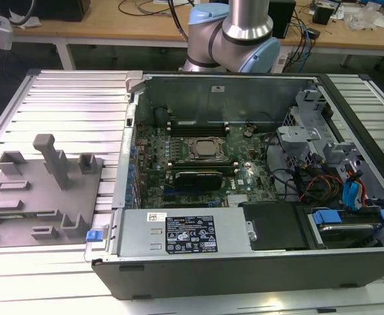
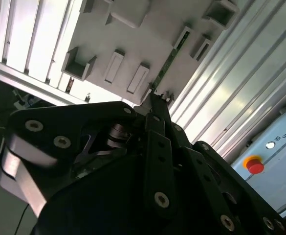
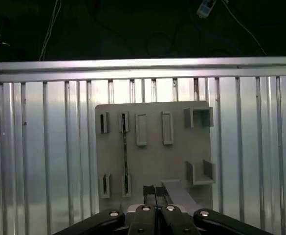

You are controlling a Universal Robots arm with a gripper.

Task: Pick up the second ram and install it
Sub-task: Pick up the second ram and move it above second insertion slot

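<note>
Closed, empty tool (image 3: 155, 192) hovers over the holder tray (image 3: 152, 161); the second ram (image 3: 124, 156) stands edgewise, offset sideways from the tips, long axis along their seam.

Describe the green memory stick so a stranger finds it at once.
Find the grey moulded holder tray on the ribbed aluminium table. Between two of its slots stands the second ram, a long narrow board on edge, the only green part there.

Silver arm (image 1: 247, 16), pale blue joint caps (image 1: 205, 23), black gripper (image 3: 155, 190) (silver screws (image 3: 200, 213))
</note>
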